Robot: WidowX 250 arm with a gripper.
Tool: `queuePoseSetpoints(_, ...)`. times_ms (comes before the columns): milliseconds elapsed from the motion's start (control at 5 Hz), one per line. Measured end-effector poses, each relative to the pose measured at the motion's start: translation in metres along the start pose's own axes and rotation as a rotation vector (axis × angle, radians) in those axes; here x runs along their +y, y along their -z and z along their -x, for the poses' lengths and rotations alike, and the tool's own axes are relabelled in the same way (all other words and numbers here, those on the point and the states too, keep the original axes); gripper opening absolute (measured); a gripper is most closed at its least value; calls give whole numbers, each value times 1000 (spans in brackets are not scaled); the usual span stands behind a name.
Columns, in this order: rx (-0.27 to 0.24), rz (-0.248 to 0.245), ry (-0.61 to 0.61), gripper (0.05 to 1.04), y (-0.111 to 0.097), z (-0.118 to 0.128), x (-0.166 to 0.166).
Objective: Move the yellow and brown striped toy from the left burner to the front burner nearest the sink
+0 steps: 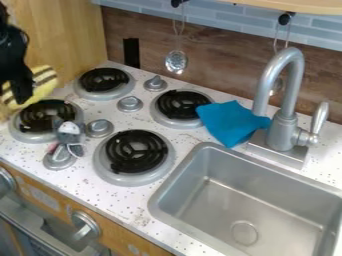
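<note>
The gripper (23,95) overlaps the striped yellow object (45,86), long axis slanting up-right. Its opening and hold cannot be determined.

The striped yellow object (44,82) is partly hidden; edges crop arm (9,42) and sink (227,202).

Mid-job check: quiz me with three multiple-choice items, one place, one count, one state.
1. Where is the yellow striped object?
A) In the sink
B) At the hand
C) Beside the sink

2. How many black burner coils?
A) Four
B) Two
C) Six

3. The metal utensil left of the faucet is:
A) on a burner
B) in the sink
C) hanging

1 B: both show together, upper left.
2 A: two rear, two front.
3 C: it dangles from a hook.
</note>
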State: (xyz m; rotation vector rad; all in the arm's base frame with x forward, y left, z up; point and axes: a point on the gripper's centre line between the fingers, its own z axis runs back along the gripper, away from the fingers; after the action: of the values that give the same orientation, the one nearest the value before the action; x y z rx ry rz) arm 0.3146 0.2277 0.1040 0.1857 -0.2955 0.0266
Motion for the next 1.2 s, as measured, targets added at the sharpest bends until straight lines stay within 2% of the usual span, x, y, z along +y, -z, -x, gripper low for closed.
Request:
queuePoseSetpoints(200,-54,92,37,659,-25,-6,-26)
queuePoseSetpoints(400,-48,172,144,659,-23,-6,-73)
queuePoseSetpoints(600,-24,184,271,659,-11,-4,-130)
queuePoseSetpoints(800,-39,186,321,659,-3,0,-149)
queuePoseSetpoints(1200,6,196,359,659,29,-2,-165)
